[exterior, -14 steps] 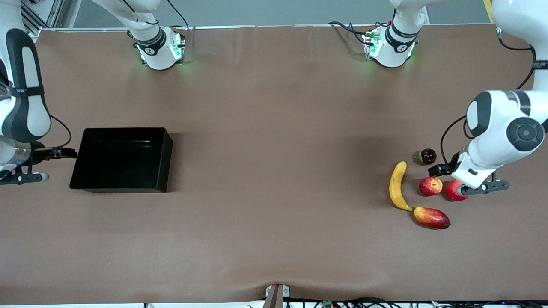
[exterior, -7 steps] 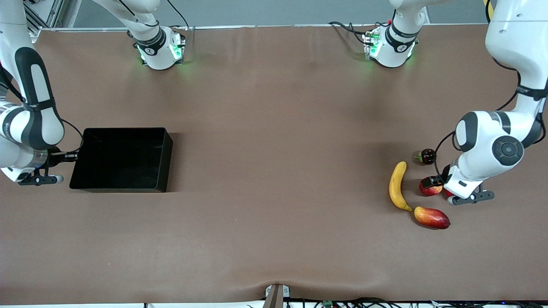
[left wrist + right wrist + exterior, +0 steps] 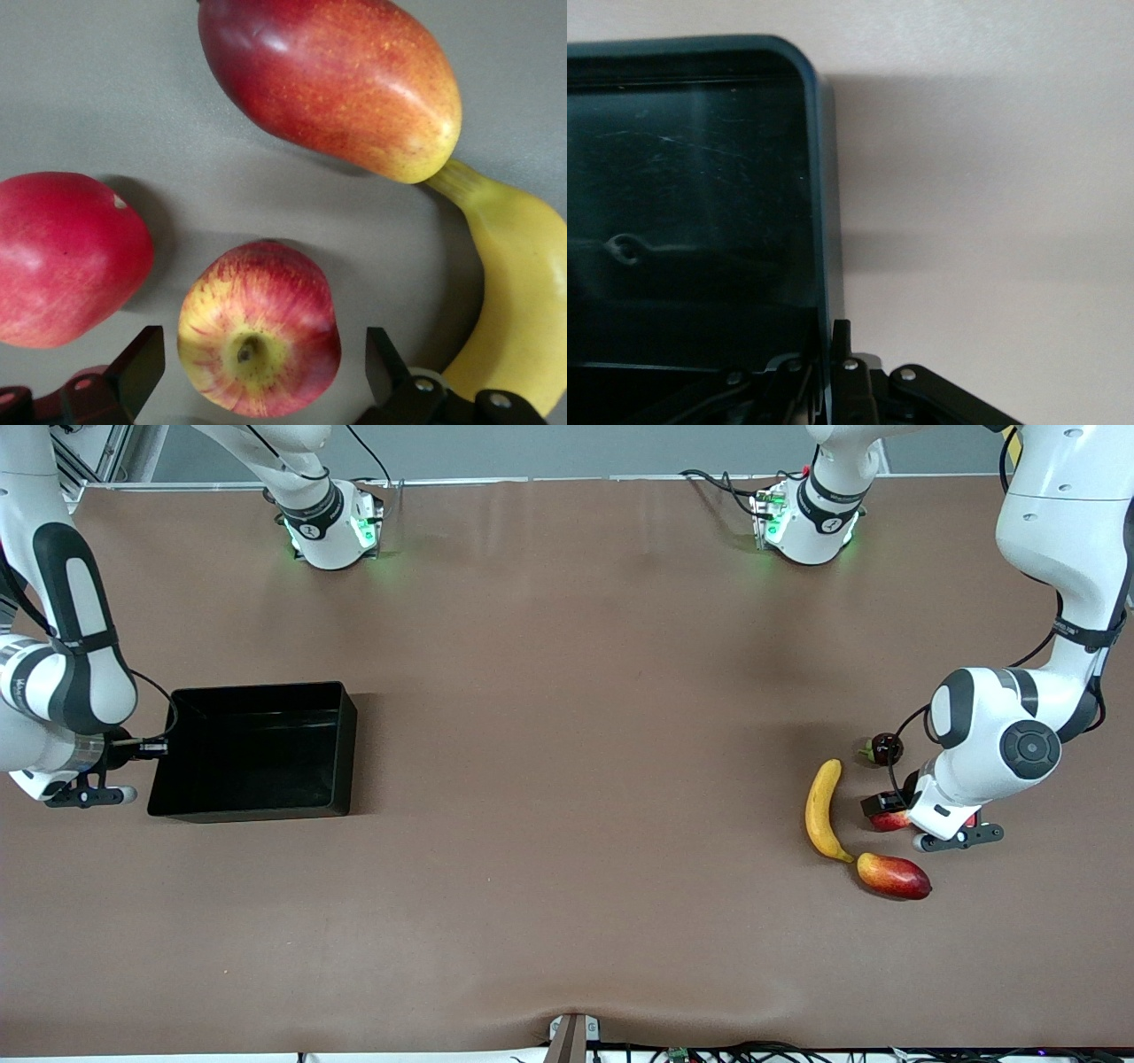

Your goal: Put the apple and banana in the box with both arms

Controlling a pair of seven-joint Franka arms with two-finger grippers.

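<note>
Over the last second the left gripper [image 3: 889,812] had come down from beside the uniformly red fruit [image 3: 66,257] to the apple [image 3: 259,341], and the box [image 3: 252,748] had shifted slightly under the right gripper [image 3: 152,748].

Nearest the front camera, the mango [image 3: 893,875] lay just past the left gripper's fingertips, its end touching the banana [image 3: 822,809]. The banana lay alongside the gripper, close to one finger [image 3: 383,363].

In the left wrist view the jaws stood wide, one finger on each side of the apple, with a gap showing at both. The apple sat on the table, stem dimple up. I judged the pre-grasp alignment complete and closure the next action. The red fruit lay close outside the other finger and could be nudged.

At the right arm's end of the table, the right gripper was clamped on the box's end wall, one finger inside, one outside. I judged that arm ready to bring the box toward the fruit.
</note>
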